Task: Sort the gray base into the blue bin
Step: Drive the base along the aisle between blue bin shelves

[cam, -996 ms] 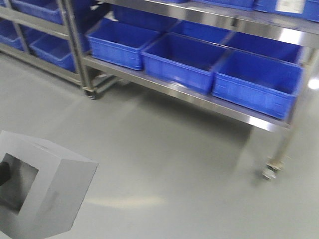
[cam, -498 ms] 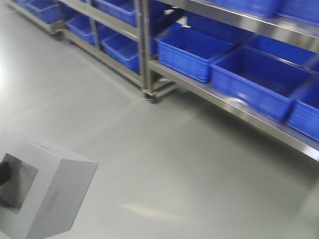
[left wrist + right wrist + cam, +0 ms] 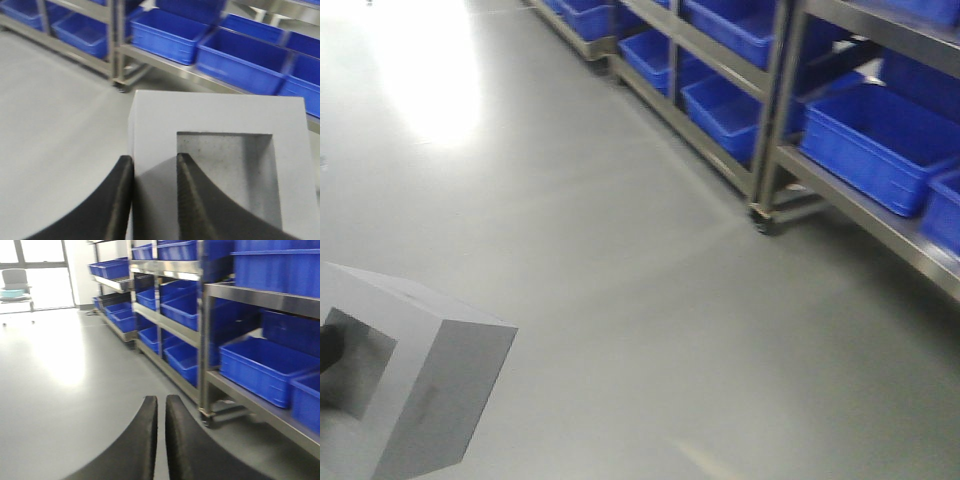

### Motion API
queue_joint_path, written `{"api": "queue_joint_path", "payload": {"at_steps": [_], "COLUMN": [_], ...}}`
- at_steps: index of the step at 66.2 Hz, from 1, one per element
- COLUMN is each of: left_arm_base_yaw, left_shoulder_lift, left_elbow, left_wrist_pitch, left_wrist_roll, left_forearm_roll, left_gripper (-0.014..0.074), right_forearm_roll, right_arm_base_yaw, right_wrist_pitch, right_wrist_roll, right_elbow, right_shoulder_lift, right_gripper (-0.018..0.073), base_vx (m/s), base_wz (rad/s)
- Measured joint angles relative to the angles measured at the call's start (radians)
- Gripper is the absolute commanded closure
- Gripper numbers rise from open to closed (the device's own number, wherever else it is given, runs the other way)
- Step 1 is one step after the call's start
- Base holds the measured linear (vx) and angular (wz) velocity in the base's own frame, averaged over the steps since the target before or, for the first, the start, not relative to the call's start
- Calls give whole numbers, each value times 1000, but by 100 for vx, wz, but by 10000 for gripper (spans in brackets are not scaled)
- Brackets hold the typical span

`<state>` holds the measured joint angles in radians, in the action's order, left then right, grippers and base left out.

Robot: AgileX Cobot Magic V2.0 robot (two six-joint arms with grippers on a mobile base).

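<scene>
**Polished floor opens ahead as the racks slide off to the right**

Pale gray floor (image 3: 620,250) fills most of the front view, with window glare at its top left. The left gripper (image 3: 154,159) is clamped on the gray base (image 3: 220,115): one finger presses the outer side and the other sits inside the square recess, pinching the wall between them. The block hangs in the air at the lower left of the front view, clear of the floor. The right gripper (image 3: 161,399) has its fingers drawn nearly together with nothing between them.

Beyond the block, the steel racks (image 3: 770,120) have swept from the upper centre of the front view to its right edge over the last second, while the block has kept its place in the frame. That reads as the mobile base turning with the load. A blue bin (image 3: 880,140) sits on the lower shelf at right, well apart from the block, so placing is yet to come.
</scene>
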<state>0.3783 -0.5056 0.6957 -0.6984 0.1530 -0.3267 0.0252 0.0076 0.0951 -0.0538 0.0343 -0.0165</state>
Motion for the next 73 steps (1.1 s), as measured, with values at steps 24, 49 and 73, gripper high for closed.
{"api": "queue_joint_path", "payload": {"at_steps": [24, 49, 73], "left_arm_base_yaw": [0, 0, 0], "left_shoulder_lift": [0, 0, 0], "left_elbow": [0, 0, 0], "left_wrist_pitch": [0, 0, 0], "left_wrist_roll": [0, 0, 0], "left_forearm_roll": [0, 0, 0], "left_gripper": [602, 602, 602], "right_forearm_roll": [0, 0, 0], "right_arm_base_yaw": [0, 0, 0], "right_wrist_pitch": [0, 0, 0], "right_wrist_roll": [0, 0, 0], "right_elbow": [0, 0, 0], "right_shoulder_lift": [0, 0, 0], "right_gripper": [564, 564, 564], "base_vx": [17, 18, 23], "base_wz": [56, 31, 18]}}
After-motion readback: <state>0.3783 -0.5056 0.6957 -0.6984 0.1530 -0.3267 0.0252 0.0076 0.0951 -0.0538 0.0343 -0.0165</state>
